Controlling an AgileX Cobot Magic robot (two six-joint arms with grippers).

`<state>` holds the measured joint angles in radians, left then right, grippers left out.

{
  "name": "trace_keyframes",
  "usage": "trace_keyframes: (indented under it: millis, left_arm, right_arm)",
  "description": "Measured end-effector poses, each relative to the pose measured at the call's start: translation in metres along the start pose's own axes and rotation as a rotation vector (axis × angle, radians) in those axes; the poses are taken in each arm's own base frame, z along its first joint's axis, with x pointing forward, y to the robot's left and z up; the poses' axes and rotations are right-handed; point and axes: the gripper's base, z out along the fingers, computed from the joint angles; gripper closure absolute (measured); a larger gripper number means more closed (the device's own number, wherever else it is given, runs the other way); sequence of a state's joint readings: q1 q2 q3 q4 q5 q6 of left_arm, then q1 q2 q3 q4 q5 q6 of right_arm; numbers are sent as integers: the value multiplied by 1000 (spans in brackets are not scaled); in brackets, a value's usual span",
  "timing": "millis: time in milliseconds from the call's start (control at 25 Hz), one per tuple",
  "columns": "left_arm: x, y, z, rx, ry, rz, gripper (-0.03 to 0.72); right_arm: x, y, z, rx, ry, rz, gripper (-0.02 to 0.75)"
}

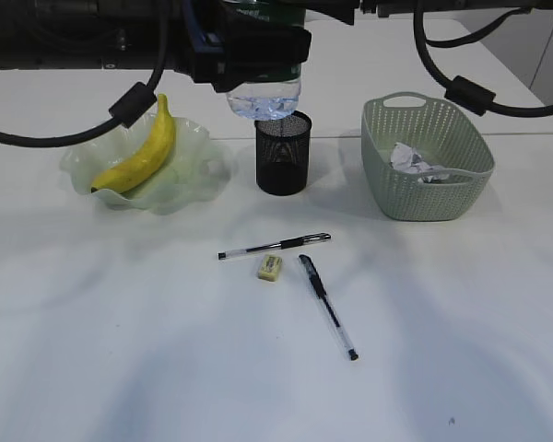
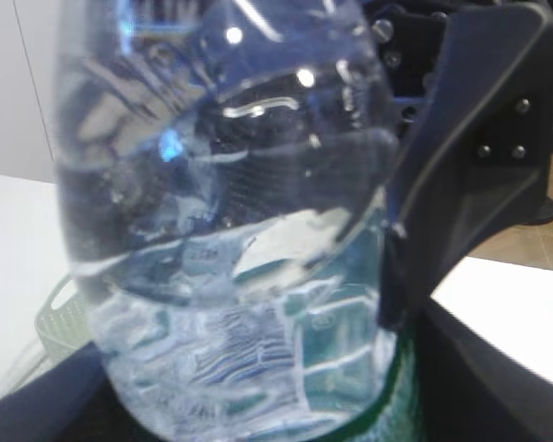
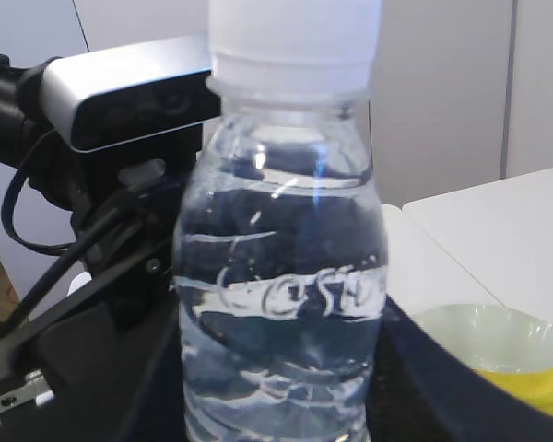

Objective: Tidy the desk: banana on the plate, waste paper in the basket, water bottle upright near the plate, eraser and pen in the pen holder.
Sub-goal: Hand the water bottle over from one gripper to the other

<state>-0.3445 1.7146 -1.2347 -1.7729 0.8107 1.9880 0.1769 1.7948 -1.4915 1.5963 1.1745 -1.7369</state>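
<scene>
The water bottle [image 1: 264, 96] hangs upright in the air above the black mesh pen holder [image 1: 283, 152]. My right gripper [image 3: 276, 350] is shut on its clear body below the white cap [image 3: 295, 37]. The bottle's lower part [image 2: 230, 276] sits between the jaws of my left gripper [image 2: 258, 341]; I cannot tell whether they press on it. The banana [image 1: 140, 152] lies in the wavy green plate [image 1: 189, 180]. The waste paper [image 1: 417, 161] is in the basket [image 1: 427, 198]. Two pens [image 1: 275, 246] [image 1: 328, 305] and the eraser [image 1: 269, 267] lie on the desk [image 1: 120, 350].
The basket stands at the right and the plate at the left, with the pen holder between them. Both arms and their cables [image 1: 461, 87] cross the top of the exterior view. The desk's far edge runs behind the basket.
</scene>
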Motion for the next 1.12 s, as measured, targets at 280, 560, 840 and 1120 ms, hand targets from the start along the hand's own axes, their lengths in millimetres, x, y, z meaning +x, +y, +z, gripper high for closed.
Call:
trace_keyframes:
  millis: [280,560,840,1120]
  left_arm:
    - [0,0,0,-3,-3,-25,245]
    - [0,0,0,-4,-5,-29,270]
    - [0,0,0,-4,-5,-29,272]
    - [0,0,0,-4,-5,-29,272]
  right_arm:
    - [0,0,0,-1,3,-16,370]
    - [0,0,0,-1,4,-20,370]
    - [0,0,0,0,1,-19,370]
    - [0,0,0,0,1,-20,370]
